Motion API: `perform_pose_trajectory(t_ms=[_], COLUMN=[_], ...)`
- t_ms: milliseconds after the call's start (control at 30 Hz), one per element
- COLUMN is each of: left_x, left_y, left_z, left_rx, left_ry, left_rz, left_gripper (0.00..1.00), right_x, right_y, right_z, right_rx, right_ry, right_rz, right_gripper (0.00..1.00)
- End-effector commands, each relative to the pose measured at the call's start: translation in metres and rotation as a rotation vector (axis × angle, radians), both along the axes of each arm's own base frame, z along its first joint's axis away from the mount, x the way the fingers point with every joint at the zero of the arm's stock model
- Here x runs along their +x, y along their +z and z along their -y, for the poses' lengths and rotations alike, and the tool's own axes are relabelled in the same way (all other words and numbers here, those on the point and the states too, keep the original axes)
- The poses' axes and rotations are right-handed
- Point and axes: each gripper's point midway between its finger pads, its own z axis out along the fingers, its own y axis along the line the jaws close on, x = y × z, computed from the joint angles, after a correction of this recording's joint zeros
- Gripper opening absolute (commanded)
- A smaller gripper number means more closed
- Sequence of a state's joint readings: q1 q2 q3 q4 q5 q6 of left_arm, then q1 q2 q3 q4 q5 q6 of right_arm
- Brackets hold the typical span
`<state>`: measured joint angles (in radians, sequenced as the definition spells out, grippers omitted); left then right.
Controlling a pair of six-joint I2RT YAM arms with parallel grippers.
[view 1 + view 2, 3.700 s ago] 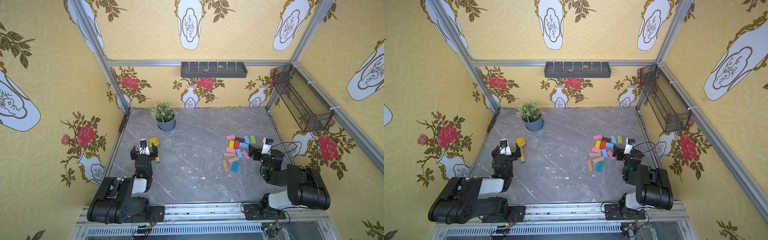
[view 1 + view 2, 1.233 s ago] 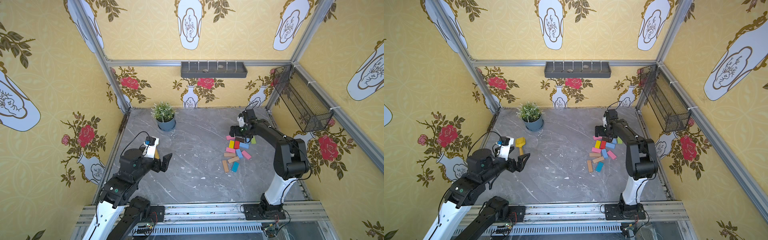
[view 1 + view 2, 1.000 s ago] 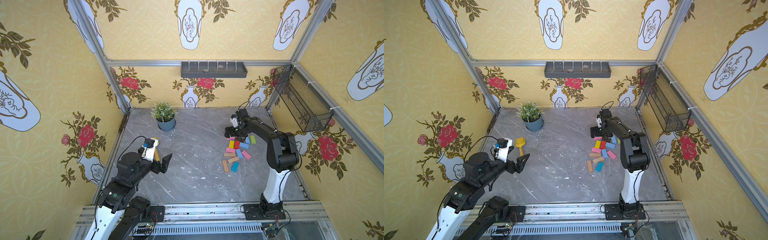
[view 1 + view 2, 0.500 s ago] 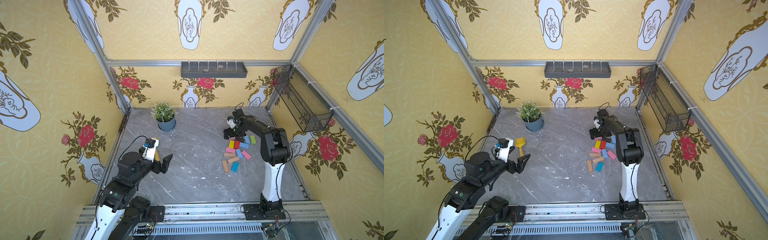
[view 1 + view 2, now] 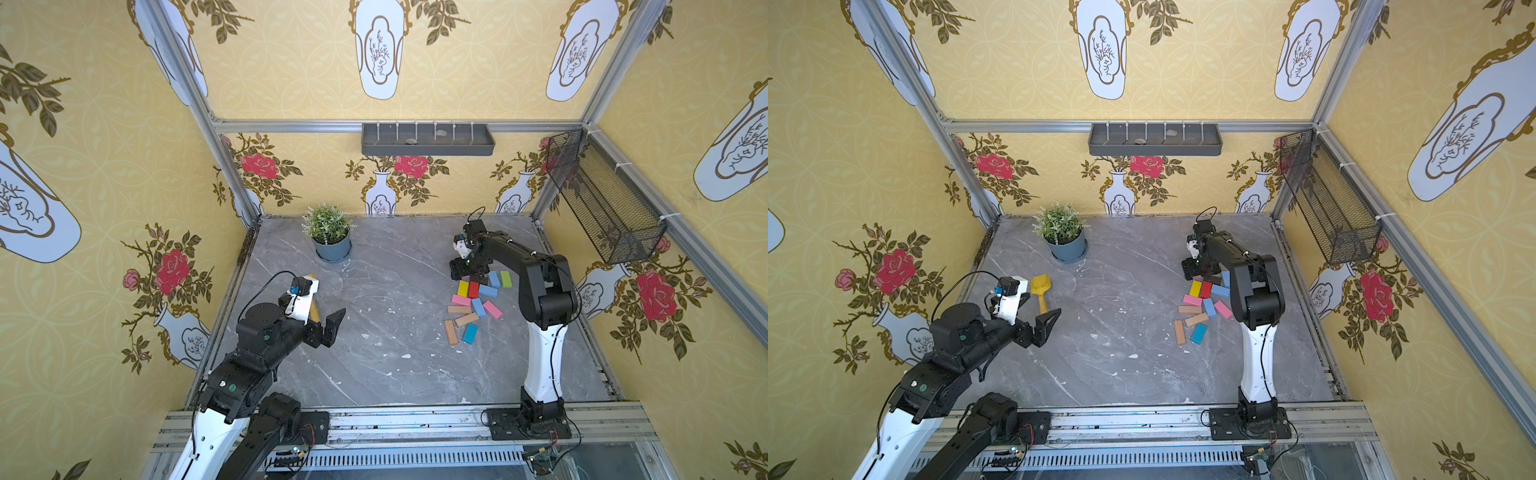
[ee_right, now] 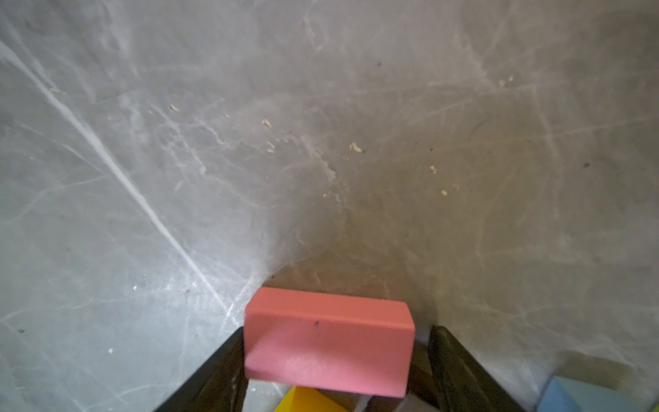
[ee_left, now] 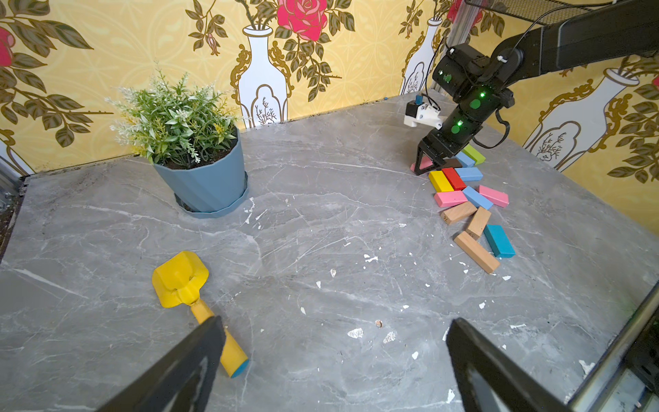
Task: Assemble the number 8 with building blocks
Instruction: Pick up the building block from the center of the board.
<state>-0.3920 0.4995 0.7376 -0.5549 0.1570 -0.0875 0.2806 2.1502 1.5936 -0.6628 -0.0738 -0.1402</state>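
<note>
Left gripper point(image 7: 335, 326): jaws spread wide and empty, hovering above the grey table point(image 5: 395, 353) in front of the potted plant point(image 5: 330, 237), with the yellow scoop point(image 7: 180, 280) just beside it.
Building blocks point(image 5: 478, 307): a loose cluster lying flat, well to the plant's right.
Right gripper point(image 5: 466, 273): lowered at the cluster's far edge, right of the plant, with a pink block point(image 6: 328, 356) between its fingers. Whether they pinch it cannot be told.

Yellow wallpaper point(image 5: 124, 166) printed with red roses and white vases covers every wall, framed by aluminium posts point(image 5: 199, 104). The grey marble-look floor point(image 5: 395, 332) is chipped with white flecks. A dark tray shelf point(image 5: 428, 149) hangs on the back wall, a black wire basket point(image 5: 602, 208) on the side wall. A potted plant point(image 5: 330, 232) stands near the back. The light is soft and even.
</note>
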Motion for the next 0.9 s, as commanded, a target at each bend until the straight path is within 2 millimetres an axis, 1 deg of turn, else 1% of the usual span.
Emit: perform_pose_trajectory(t_ms=[0,133,267,333,433,533,600,700,800,867], left_x=[0.000,0.001,0.000,0.000,0.001,0.001,0.001,0.001,0.001,0.002], left_y=[0.003,0.002,0.001,0.002,0.001,0.001,0.002,0.001,0.001,0.001], left_z=[0.001,0.001,0.000,0.000,0.001,0.000,0.000,-0.001,-0.001,-0.001], left_rx=[0.001,0.004,0.007,0.008,0.009,0.009,0.009,0.010,0.011,0.012], left_ry=[-0.008,-0.006,-0.006,-0.006,-0.006,-0.004,-0.002,0.001,0.002,0.005], left_rz=[0.014,0.012,0.011,0.012,0.009,0.008,0.012,0.011,0.011,0.012], left_gripper=[1.00,1.00,1.00,1.00,1.00,1.00,1.00,1.00,1.00,1.00], right_x=[-0.002,-0.002,-0.002,-0.003,-0.006,-0.009,-0.010,-0.012,-0.013,-0.013], right_y=[-0.003,-0.003,0.003,0.008,0.015,0.023,0.029,0.040,0.048,0.049], right_z=[-0.002,-0.004,-0.012,-0.021,-0.039,-0.064,-0.086,-0.126,-0.171,-0.193], right_rx=[-0.018,-0.028,0.001,0.017,0.017,0.016,0.029,0.055,0.074,0.057], right_ry=[0.008,-0.009,-0.052,-0.070,-0.101,-0.151,-0.173,-0.191,-0.201,-0.207], right_rz=[-0.003,0.007,0.018,0.026,0.042,0.059,0.072,0.108,0.148,0.173], right_gripper=[0.72,0.64,0.56,0.52,0.49,0.49,0.49,0.50,0.50,0.49])
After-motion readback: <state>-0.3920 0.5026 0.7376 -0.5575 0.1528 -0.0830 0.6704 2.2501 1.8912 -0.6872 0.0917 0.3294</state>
